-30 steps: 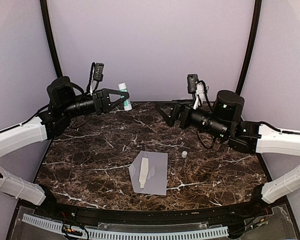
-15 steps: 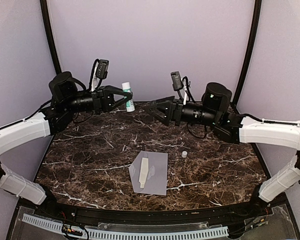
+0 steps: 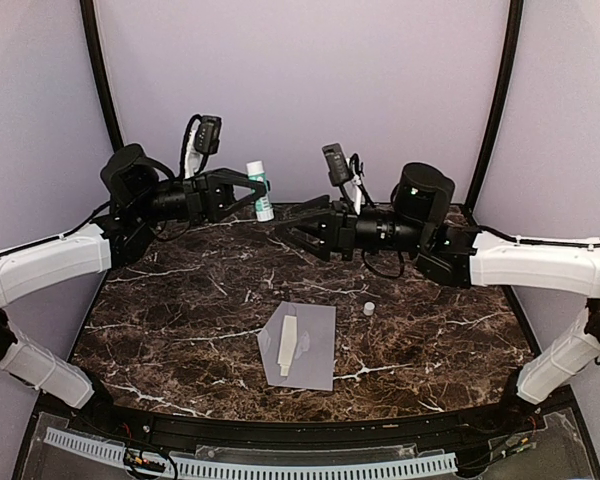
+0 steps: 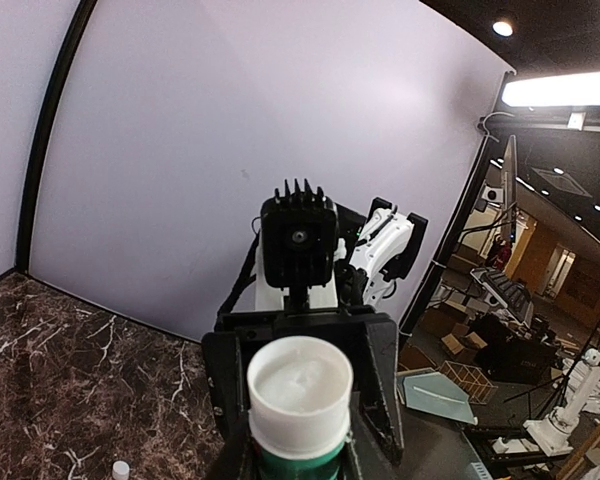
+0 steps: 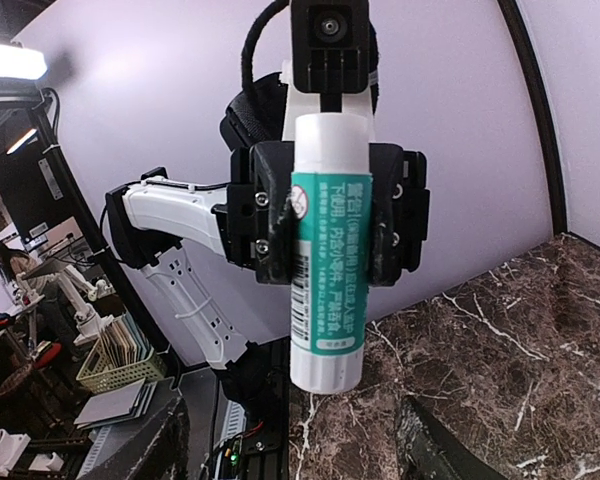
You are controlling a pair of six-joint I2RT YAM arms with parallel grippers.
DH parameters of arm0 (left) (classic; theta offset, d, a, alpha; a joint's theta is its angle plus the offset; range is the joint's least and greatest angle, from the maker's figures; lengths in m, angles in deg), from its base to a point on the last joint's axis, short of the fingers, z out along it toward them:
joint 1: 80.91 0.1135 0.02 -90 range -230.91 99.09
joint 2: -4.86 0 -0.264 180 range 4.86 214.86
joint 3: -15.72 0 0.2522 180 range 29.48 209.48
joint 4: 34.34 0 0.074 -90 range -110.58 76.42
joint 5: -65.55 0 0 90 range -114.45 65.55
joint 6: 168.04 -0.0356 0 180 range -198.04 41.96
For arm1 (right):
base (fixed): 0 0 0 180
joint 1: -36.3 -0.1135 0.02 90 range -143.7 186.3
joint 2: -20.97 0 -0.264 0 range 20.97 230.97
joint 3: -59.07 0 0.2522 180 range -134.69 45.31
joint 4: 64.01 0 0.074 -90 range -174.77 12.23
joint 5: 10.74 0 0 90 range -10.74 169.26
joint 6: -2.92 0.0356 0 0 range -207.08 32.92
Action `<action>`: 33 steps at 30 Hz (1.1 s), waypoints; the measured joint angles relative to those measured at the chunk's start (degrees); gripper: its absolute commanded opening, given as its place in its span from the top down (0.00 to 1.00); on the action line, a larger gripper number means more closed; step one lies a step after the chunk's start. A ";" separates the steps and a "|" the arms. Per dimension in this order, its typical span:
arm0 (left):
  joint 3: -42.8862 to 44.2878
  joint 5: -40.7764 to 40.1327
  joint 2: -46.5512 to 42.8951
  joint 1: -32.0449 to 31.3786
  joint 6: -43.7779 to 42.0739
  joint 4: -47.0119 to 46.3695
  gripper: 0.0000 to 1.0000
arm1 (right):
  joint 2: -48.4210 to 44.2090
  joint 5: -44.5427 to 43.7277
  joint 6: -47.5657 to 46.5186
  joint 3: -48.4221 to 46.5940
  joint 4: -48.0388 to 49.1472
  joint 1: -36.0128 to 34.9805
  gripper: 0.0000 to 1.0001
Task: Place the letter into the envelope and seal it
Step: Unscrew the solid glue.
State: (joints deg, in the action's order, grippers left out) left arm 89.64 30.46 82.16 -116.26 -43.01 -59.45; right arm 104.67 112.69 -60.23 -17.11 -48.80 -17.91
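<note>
The pale grey-lavender envelope (image 3: pixel 314 352) lies flat on the marble table, its flap (image 3: pixel 268 340) open to the left. A whitish folded letter (image 3: pixel 288 346) rests on it. My left gripper (image 3: pixel 248 196) (image 4: pixel 300 466) is high at the back and shut on a green-and-white glue stick (image 3: pixel 260 190) (image 4: pixel 300 395) (image 5: pixel 327 270) held upright, with its white top uncapped. My right gripper (image 3: pixel 288 228) (image 5: pixel 300 445) faces the stick from the right. Its jaws stand open just short of the stick's lower end and do not touch it.
A small white cap (image 3: pixel 368 308) (image 4: pixel 121 468) stands on the table right of the envelope. The lavender back wall is close behind both grippers. The two wrists nearly meet above the table's far edge.
My right arm has swung left toward the glue stick, and its jaws have narrowed somewhat. The left arm has shifted slightly right with the stick. Envelope, letter and cap have not moved.
</note>
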 measured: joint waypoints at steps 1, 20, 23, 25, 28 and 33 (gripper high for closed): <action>0.00 0.28 0.17 -0.11 0.52 -0.79 1.00 | 0.26 -0.04 -0.22 -0.70 -0.20 -0.31 0.36; -1.49 1.60 0.35 -1.20 1.11 -3.41 1.00 | 7.26 -0.13 -1.81 -7.76 -2.08 -2.34 0.81; -1.53 1.55 0.26 -1.16 0.70 -3.17 1.00 | 7.28 -0.37 -1.88 -7.98 -2.21 -2.45 0.87; -1.73 1.22 0.07 -1.14 0.15 -3.04 1.00 | 7.28 -0.83 -1.92 -8.07 -2.56 -2.49 0.87; -2.36 0.17 -0.52 -1.14 -0.70 -2.34 1.00 | 7.28 -2.51 -2.51 -8.09 -3.17 -2.64 0.88; -3.26 -5.11 -2.32 -1.20 -4.98 2.56 1.00 | 7.15 -9.86 -3.48 -8.31 -5.97 -3.48 0.89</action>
State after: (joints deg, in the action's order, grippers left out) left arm 86.39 25.35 79.84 -117.46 -48.00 -56.89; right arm 111.82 102.83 -63.70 -25.41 -54.76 -21.39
